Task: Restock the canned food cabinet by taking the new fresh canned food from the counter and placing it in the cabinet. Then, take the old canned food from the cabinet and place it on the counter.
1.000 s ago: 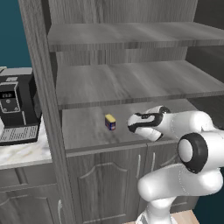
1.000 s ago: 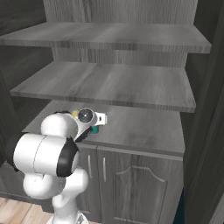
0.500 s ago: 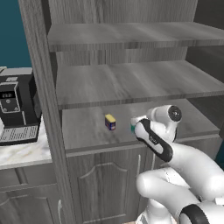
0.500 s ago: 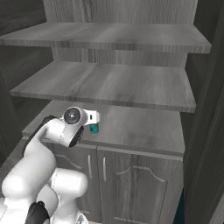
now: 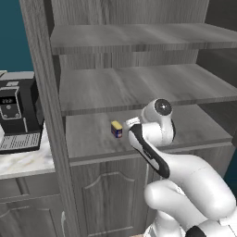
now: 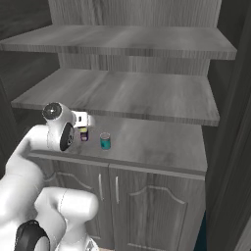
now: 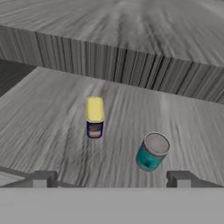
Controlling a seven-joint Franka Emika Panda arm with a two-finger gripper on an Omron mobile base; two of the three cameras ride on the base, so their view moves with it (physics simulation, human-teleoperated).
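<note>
Standing on the lowest open shelf of the cabinet (image 6: 147,147), the new fresh canned food (image 6: 105,141) sits upright on its own, teal body and pale silvery top plain to see in the right base view. Nothing is touching it. Over in the hand view the same teal can (image 7: 152,152) sits low and right of centre, between the lines of the two finger tips but ahead of them, with bare wood grain all round it.

Just beside it, a little further back on that shelf, there's the old canned food (image 7: 94,117), dark blue with its yellow top and a reddish mark on the label. The two cans are near each other but apart, a clear strip of shelf between them. From the left base view the blue can (image 5: 116,129) shows right next to the white arm, and the arm's body blocks the teal one there.

The gripper (image 7: 111,178) is spread wide, its two dark finger tips well apart at the bottom of the hand view, gripping nothing. It hangs at the front of the shelf, pointing in along the board toward both cans.

Off to the left, the counter (image 5: 23,162) carries a black coffee machine (image 5: 16,115), with the cabinet's upright side panel between it and the shelf. Two more wide shelves sit above, and panelled doors close off the space below.
</note>
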